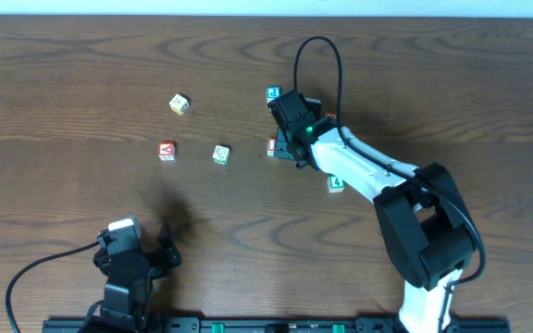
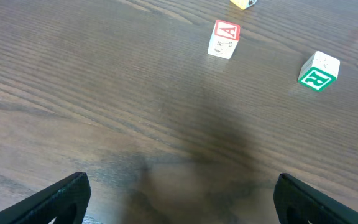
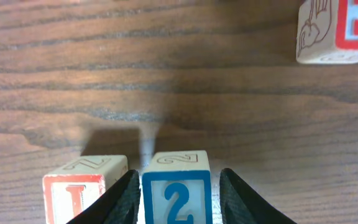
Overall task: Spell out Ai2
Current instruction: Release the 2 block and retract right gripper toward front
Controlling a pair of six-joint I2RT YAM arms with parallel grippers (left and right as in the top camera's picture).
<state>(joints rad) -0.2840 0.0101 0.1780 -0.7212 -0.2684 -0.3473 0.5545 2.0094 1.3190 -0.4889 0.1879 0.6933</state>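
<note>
The red "A" cube (image 1: 166, 151) stands alone on the table left of centre and also shows in the left wrist view (image 2: 224, 38). The red "I" cube (image 1: 272, 145) sits by my right gripper (image 1: 287, 150). In the right wrist view the blue "2" cube (image 3: 178, 193) stands between the right gripper's (image 3: 179, 173) fingers, with the "I" cube (image 3: 82, 186) just outside the left finger. The left finger is against the "2" and a small gap shows at the right finger. My left gripper (image 1: 142, 254) is open and empty at the front left, its fingers (image 2: 179, 202) wide apart.
A green "R" cube (image 1: 220, 154) lies right of the "A" cube and shows in the left wrist view (image 2: 319, 70). A yellowish cube (image 1: 179, 104) lies at the back left, a blue cube (image 1: 273, 93) behind the right gripper, and a green cube (image 1: 336, 183) in front of the right arm. A red-framed cube (image 3: 337, 31) is ahead to the right.
</note>
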